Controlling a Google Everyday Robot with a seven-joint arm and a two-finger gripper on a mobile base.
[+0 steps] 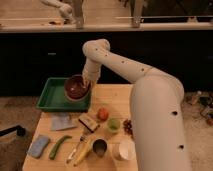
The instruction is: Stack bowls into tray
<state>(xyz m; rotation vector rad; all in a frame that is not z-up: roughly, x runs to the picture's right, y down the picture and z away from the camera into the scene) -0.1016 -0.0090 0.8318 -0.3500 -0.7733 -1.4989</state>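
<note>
The dark reddish-brown bowl (76, 87) hangs tilted over the right end of the green tray (52, 95), which lies on the table's far left corner. My gripper (87, 82) is at the bowl's right rim and is shut on it, at the end of the white arm (125, 67) that reaches in from the right. The bowl sits just above the tray's right side; I cannot tell whether it touches the tray. Only this one bowl is in view.
On the wooden table (115, 95) in front of the tray lie a grey cloth (61, 121), a brown block (89, 121), an orange fruit (103, 114), a green cup (114, 124), grapes (128, 126), a metal cup (99, 146), a white cup (124, 149), a blue sponge (39, 146) and a green vegetable (58, 147).
</note>
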